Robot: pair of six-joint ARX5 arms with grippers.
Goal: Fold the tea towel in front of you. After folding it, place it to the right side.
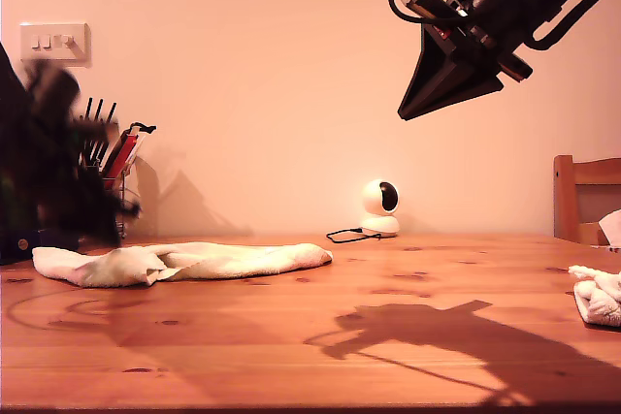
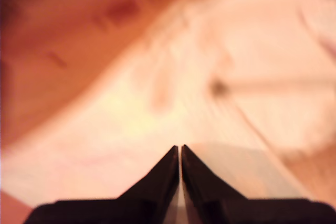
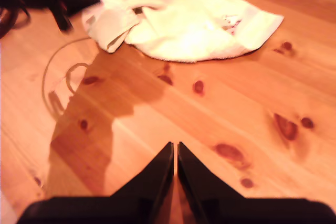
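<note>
Tea towel (image 1: 184, 262): a cream cloth lying rumpled and elongated on the wooden worktop (image 1: 388, 336), toward the exterior view's left, not yet folded flat.

View differences:
- The second wrist view shows the tea towel (image 3: 184, 24) from above as a loose, partly bunched heap with one corner curled over; the worktop (image 3: 220, 124) around it shows dark knots. A dark, blurred claw shape sits just beside the towel's far edge.
- The exterior view alone shows a second pale cloth (image 1: 602, 296) at its right edge, a small white camera (image 1: 380, 207) by the wall, a holder of dark utensils (image 1: 109, 157), a wall switch (image 1: 53, 43) and part of a chair back (image 1: 585, 196).
- The first wrist view shows only a blurred pale surface, probably cloth; its identity cannot be confirmed.

Arm pose:
- My second claw (image 3: 175, 148) hangs above bare worktop, well apart from the towel, tips pressed together with nothing between them. In the exterior view an arm (image 1: 456, 65) is raised high at the upper right, its claw angled down toward the exterior view's left.
- My first claw (image 2: 180, 151) has its tips together with only a hairline gap; nothing is seen gripped.

Limits: a dark motion-blurred mass (image 1: 49, 172) at the exterior view's left edge cannot be resolved.
</note>
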